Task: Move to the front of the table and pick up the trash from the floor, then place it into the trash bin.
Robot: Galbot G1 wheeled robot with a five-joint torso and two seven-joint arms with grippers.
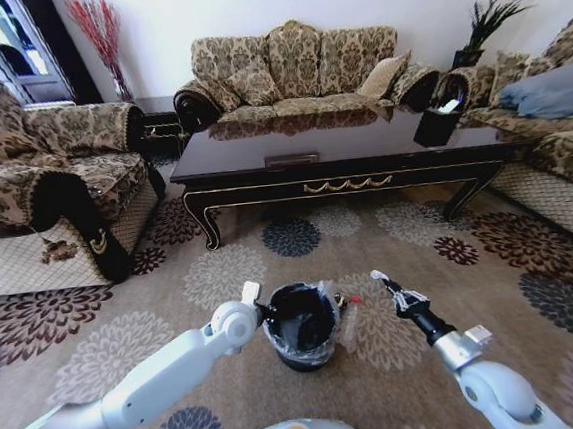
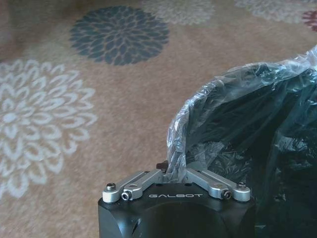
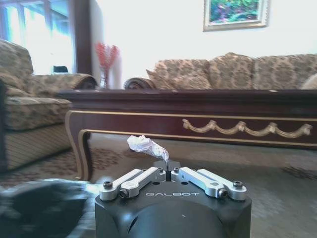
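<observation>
Head view: the trash bin, a small round black bucket with a crinkled clear liner over its rim, stands on the flower-patterned carpet just in front of the robot, between the two arms. The left gripper sits at the bin's left rim; in the left wrist view its fingers are drawn together and pinch a fold of the liner at the rim. The right gripper hangs to the right of the bin, a little apart from it and raised off the carpet. In the right wrist view its fingers are closed on a small crumpled white scrap, which sticks up from the fingertips; part of the bin shows dark and blurred in that view. A small red-capped item lies on the carpet just beside the bin's right side; what it is cannot be told. The dark coffee table with gold ornament on its apron stands beyond, with sofas around it.
</observation>
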